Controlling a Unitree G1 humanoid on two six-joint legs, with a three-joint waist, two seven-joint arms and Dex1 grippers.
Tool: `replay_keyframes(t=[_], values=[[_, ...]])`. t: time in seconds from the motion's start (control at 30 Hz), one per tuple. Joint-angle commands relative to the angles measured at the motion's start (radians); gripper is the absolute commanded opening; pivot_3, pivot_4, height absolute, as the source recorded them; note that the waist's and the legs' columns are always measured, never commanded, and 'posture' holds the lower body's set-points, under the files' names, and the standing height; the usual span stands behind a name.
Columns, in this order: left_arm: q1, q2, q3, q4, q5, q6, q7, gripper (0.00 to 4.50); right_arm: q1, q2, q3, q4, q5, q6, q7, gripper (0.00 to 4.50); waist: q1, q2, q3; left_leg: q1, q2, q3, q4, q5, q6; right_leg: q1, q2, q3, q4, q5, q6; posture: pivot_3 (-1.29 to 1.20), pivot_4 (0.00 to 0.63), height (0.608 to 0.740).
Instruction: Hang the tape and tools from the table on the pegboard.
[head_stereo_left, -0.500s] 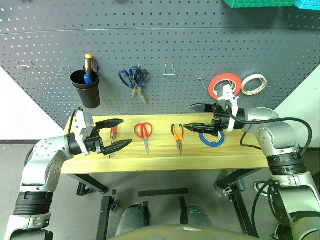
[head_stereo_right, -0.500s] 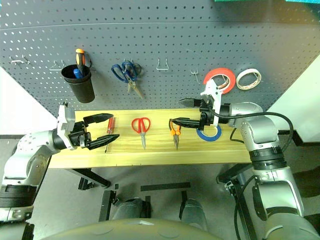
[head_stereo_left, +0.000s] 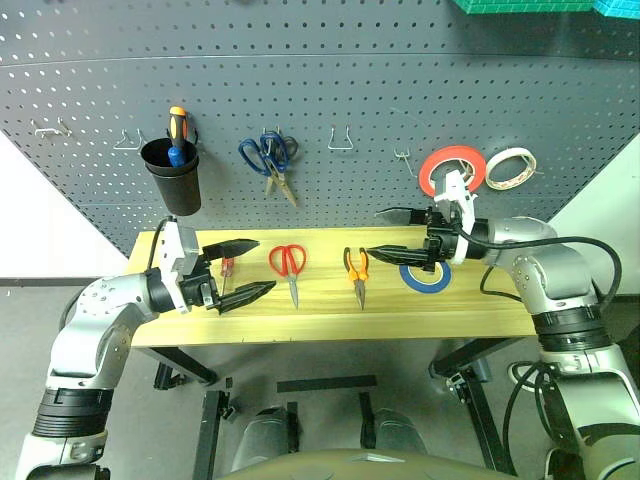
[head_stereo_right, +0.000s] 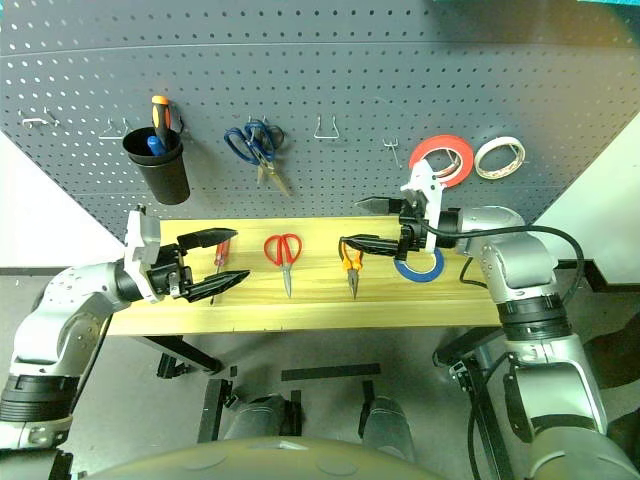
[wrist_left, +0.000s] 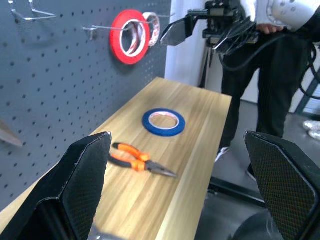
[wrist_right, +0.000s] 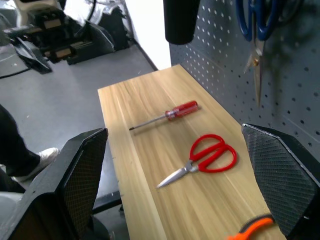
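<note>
While the left gripper (head_stereo_left: 238, 268) edges inward, open like the right gripper (head_stereo_left: 392, 232), tape (head_stereo_left: 424, 277) and tools remain unhung on the table (head_stereo_left: 470, 310).

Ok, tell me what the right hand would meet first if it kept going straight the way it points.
Likely nothing soon: the open right hand points along the table, above the pliers and red scissors, roughly towards the left hand. Depth is unclear.

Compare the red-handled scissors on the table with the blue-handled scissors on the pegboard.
The red-handled scissors lie flat on the table; the blue-handled scissors hang on the pegboard. The red pair's blades are closed and straight; the blue pair's point down, slanted. Handles differ: red against blue. Both have two loop handles and metal blades, handles toward the board's top.
</note>
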Motion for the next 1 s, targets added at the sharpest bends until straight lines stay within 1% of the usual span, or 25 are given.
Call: replay_keyframes(t=[0.03, 0.13, 0.3, 0.37, 0.5, 0.53, 0.57, 0.63, 0.77, 0.87, 0.93, 0.97, 1.0], values=[[-0.04, -0.019, -0.033, -0.019, 0.02, -0.007, 0.018, 4.46, 0.023, -0.033, -0.051, 0.01, -0.01, -0.034, -0.003, 4.5, 0.0, 0.0, 0.0, 0.0, 0.0, 0.0, 0.0, 0.0, 0.0, 0.0, 0.0, 0.0, 0.0, 0.0, 0.0, 0.02, 0.084, 0.732], [-0.089, -0.02, -0.028, 0.03, 0.02, -0.009, 0.015, 4.46, 0.048, -0.022, -0.053, -0.037, -0.011, -0.006, -0.048, 4.5, -0.003, 0.0, 0.0, 0.0, 0.0, 0.0, 0.0, 0.0, 0.0, 0.0, 0.0, 0.0, 0.0, 0.0, 0.0, 0.0, 0.097, 0.732], [-0.137, -0.035, -0.047, 0.087, 0.045, -0.033, 0.011, 4.46, 0.083, -0.03, -0.035, -0.038, -0.069, -0.042, -0.092, 4.5, -0.016, 0.0, 0.0, 0.0, 0.0, 0.0, 0.0, 0.0, 0.0, 0.0, 0.0, 0.0, 0.0, 0.0, 0.0, -0.03, 0.112, 0.732], [-0.142, -0.04, -0.058, 0.103, 0.062, -0.048, 0.005, 4.46, 0.099, -0.04, -0.042, -0.064, -0.066, -0.018, -0.1, 4.5, -0.024, -0.001, 0.002, 0.0, 0.0, 0.0, 0.0, 0.0, 0.0, 0.0, 0.0, 0.0, 0.0, 0.0, 0.0, -0.04, 0.129, 0.732], [-0.153, -0.041, -0.08, 0.166, 0.099, -0.097, -0.031, 4.46, 0.131, -0.072, -0.019, -0.085, -0.11, 0.002, -0.123, 4.5, -0.027, -0.001, 0.012, 0.0, 0.0, 0.0, 0.0, 0.0, 0.0, 0.0, 0.0, 0.0, 0.0, 0.0, 0.0, -0.04, 0.167, 0.732], [-0.156, -0.041, -0.091, 0.188, 0.115, -0.116, -0.039, 4.46, 0.133, -0.081, -0.008, -0.073, -0.131, 0.001, -0.129, 4.5, -0.027, -0.001, 0.019, 0.0, 0.0, 0.0, 0.0, 0.0, 0.0, 0.0, 0.0, 0.0, 0.0, 0.0, 0.0, -0.05, 0.181, 0.732], [-0.162, -0.044, -0.1, 0.212, 0.132, -0.135, -0.044, 4.46, 0.13, -0.087, 0.003, -0.055, -0.154, -0.004, -0.137, 4.5, -0.028, -0.001, 0.025, 0.001, 0.001, -0.001, 0.0, 0.0, 0.0, 0.0, 0.0, 0.0, 0.0, 0.0, 0.0, -0.05, 0.181, 0.732], [-0.184, -0.06, -0.119, 0.27, 0.178, -0.186, -0.036, 4.46, 0.112, -0.09, 0.02, -0.029, -0.186, 0.001, -0.157, 4.5, -0.028, -0.001, 0.036, 0.002, 0.001, -0.002, 0.0, 0.0, 0.0, 0.0, -0.001, 0.001, 0.001, 0.0, 0.0, -0.05, 0.212, 0.732], [-0.237, -0.107, -0.164, 0.4, 0.31, -0.324, 0.04, 4.46, 0.06, -0.086, 0.074, 0.033, -0.248, 0.024, -0.169, 4.5, -0.029, -0.002, 0.077, 0.002, 0.001, -0.002, 0.001, 0.0, 0.001, 0.0, -0.001, 0.003, 0.001, 0.0, 0.0, -0.07, 0.269, 0.732], [-0.266, -0.156, -0.186, 0.46, 0.338, -0.367, 0.054, 4.46, 0.017, -0.066, 0.107, 0.103, -0.294, 0.007, -0.182, 4.5, -0.031, -0.004, 0.107, 0.0, 0.001, -0.001, 0.001, -0.001, 0.002, -0.003, -0.002, 0.004, 0.002, 0.0, 0.0, -0.08, 0.307, 0.732], [-0.295, -0.18, -0.216, 0.51, 0.393, -0.413, 0.074, 4.46, -0.013, -0.055, 0.121, 0.154, -0.319, -0.003, -0.189, 4.5, -0.031, -0.005, 0.125, -0.004, 0.001, 0.0, 0.002, -0.001, 0.002, -0.008, -0.002, 0.005, 0.002, 0.0, 0.0, -0.08, 0.325, 0.732], [-0.306, -0.188, -0.226, 0.523, 0.411, -0.425, 0.082, 4.46, -0.024, -0.051, 0.127, 0.167, -0.331, -0.006, -0.193, 4.5, -0.03, -0.006, 0.138, -0.005, 0.0, 0.0, 0.002, -0.001, 0.002, -0.009, -0.002, 0.005, 0.003, 0.0, 0.0, -0.08, 0.347, 0.732], [-0.316, -0.199, -0.229, 0.527, 0.415, -0.42, 0.091, 4.46, -0.034, -0.048, 0.132, 0.182, -0.341, -0.012, -0.195, 4.5, -0.03, -0.006, 0.15, -0.005, 0.0, 0.0, 0.002, -0.001, 0.002, -0.009, -0.002, 0.005, 0.003, 0.0, 0.0, -0.08, 0.353, 0.732]])
